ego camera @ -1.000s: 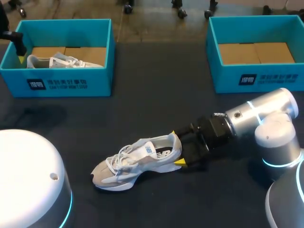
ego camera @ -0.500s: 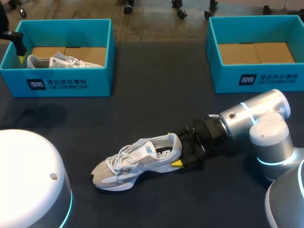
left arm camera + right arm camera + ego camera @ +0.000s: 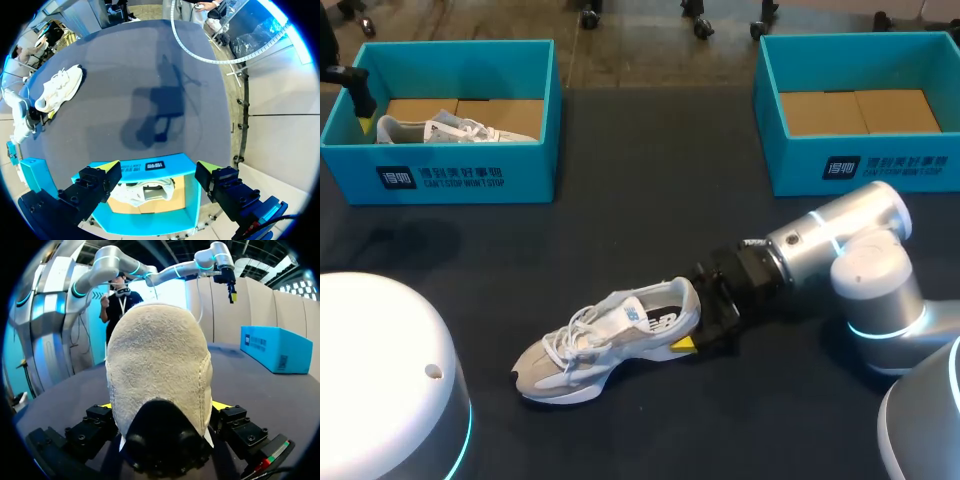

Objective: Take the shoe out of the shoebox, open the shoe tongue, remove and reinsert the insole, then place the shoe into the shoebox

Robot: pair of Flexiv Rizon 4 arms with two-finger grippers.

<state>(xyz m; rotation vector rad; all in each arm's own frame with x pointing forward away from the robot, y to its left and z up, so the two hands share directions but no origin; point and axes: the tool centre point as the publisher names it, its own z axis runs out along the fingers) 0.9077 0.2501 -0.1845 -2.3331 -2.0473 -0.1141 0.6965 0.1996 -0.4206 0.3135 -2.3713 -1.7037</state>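
Observation:
A grey-and-white shoe (image 3: 605, 340) lies on its sole on the dark table, toe toward the left. My right gripper (image 3: 692, 318) is at its heel, open, one finger on each side. In the right wrist view the suede heel (image 3: 157, 365) fills the space between the yellow tips of this gripper (image 3: 162, 407). My left gripper (image 3: 362, 112) hangs open over the left shoebox (image 3: 450, 180), which holds a second white shoe (image 3: 445, 130). In the left wrist view that shoe (image 3: 145, 192) lies in the box under the open left gripper (image 3: 156, 167).
An empty blue shoebox (image 3: 865, 165) with a cardboard floor stands at the back right. My right arm's elbow (image 3: 870, 270) sits low over the table in front of it. The left arm's base (image 3: 380, 390) covers the front left corner.
My right arm has slid left toward the shoe, so its fingers reach further along the heel. The shoe has barely shifted. The left arm has not moved.

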